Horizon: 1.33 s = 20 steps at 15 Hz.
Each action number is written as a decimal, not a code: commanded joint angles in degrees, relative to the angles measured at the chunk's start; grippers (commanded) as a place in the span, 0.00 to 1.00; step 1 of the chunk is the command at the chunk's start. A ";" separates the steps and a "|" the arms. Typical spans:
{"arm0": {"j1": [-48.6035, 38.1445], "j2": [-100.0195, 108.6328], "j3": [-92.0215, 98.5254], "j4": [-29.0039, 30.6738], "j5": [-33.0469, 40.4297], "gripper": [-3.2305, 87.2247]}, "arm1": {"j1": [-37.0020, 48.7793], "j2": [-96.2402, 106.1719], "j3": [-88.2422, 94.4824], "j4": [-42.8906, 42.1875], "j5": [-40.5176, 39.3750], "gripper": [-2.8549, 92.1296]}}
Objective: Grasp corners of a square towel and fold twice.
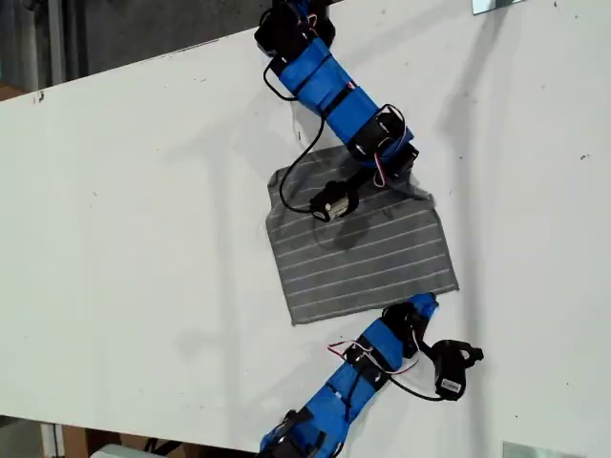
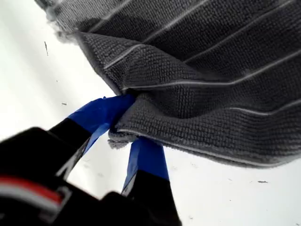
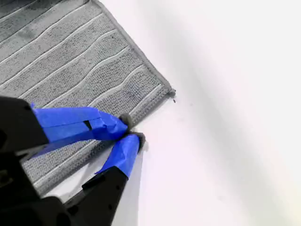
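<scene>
The grey towel (image 1: 358, 253) with thin white stripes lies on the white table (image 1: 143, 239). In the exterior view, my first gripper (image 1: 412, 181) comes in from the top and is shut on the towel's rumpled upper right corner. The first wrist view shows that cloth (image 2: 197, 80) bunched and lifted between the blue fingers of the first gripper (image 2: 129, 123). My second gripper (image 1: 427, 303) comes in from the exterior view's bottom. It (image 3: 130, 129) is closing just above the towel's (image 3: 70, 56) edge, a short way from the flat corner (image 3: 170, 92).
The towel's two corners on the exterior view's left (image 1: 275, 176) (image 1: 294, 320) lie flat with nothing holding them. The table's far edge (image 1: 143, 59) slants across the exterior view's top left. A small metal plate (image 1: 530, 448) sits at that view's bottom right.
</scene>
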<state>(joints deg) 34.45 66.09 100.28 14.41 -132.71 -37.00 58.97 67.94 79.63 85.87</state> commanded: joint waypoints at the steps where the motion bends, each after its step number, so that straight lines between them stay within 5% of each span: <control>1: 3.25 5.45 -6.68 21.45 -2.90 0.24 | -0.88 4.48 -3.69 0.88 -0.79 0.03; 3: 4.92 5.71 -8.88 27.51 -4.48 0.28 | -0.53 4.66 -4.04 0.97 -1.05 0.03; 5: 5.89 9.14 -0.62 20.92 -6.77 0.28 | -0.35 4.66 -4.75 0.97 -1.49 0.03; 7: 6.50 14.41 2.99 21.45 -7.12 0.28 | -0.35 4.75 -4.57 1.14 -1.49 0.03; 11: -2.46 -4.04 -38.06 39.46 19.51 0.28 | -0.09 3.87 -4.13 0.70 -1.49 0.03; 15: -11.43 -15.82 -47.37 33.84 34.89 0.28 | -1.05 3.87 -4.13 0.70 -0.53 0.03; 20: -9.32 -16.35 -36.12 33.49 26.98 0.29 | -2.46 4.57 -4.04 1.41 1.14 0.03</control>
<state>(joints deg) 23.29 46.49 61.08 47.99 -102.57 -38.58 58.97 66.88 80.60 86.40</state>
